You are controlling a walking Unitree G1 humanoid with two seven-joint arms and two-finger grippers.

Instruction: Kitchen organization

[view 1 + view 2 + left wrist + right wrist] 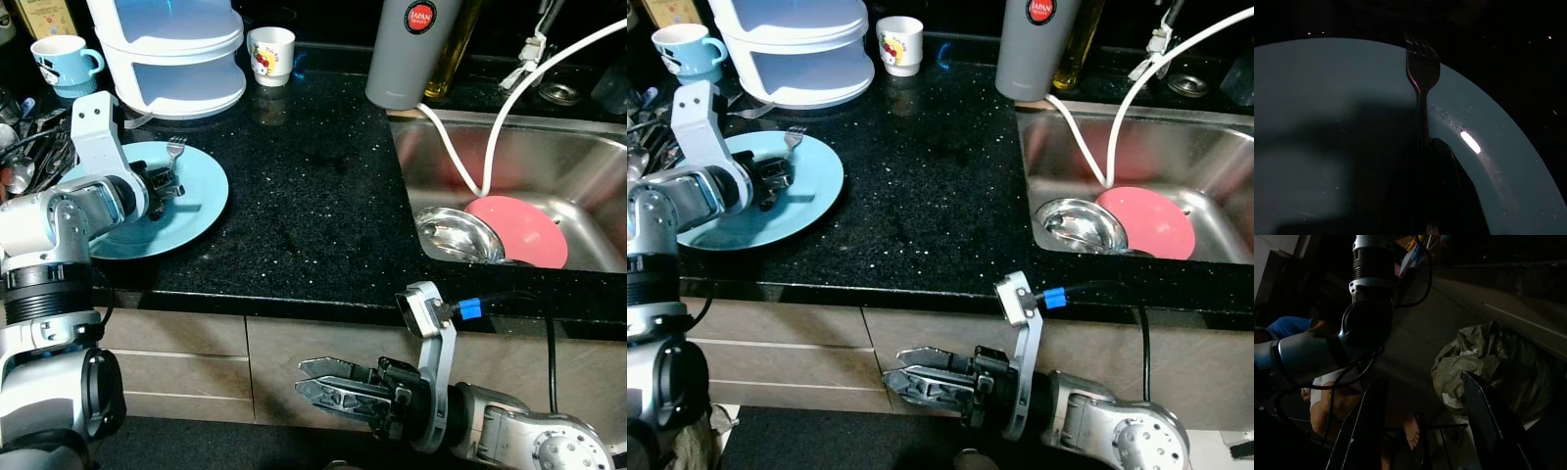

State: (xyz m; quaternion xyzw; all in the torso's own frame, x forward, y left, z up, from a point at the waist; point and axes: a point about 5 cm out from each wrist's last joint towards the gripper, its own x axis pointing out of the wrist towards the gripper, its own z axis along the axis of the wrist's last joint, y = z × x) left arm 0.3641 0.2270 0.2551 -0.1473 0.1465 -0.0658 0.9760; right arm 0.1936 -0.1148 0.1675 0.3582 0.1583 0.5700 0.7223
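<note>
Gripping fork [1422, 73] over plate [201, 201], left jaws [168, 184].

Glossy speckled black stone counter [313, 196], brushed steel sink [588, 166], shiny metal fork [1422, 78], smooth glazed blue plate [201, 201].

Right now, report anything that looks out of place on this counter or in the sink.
A white hose droops over the sink edge onto the pink plate. A fork lies on the blue plate, tines past its rim, at the left gripper.
</note>
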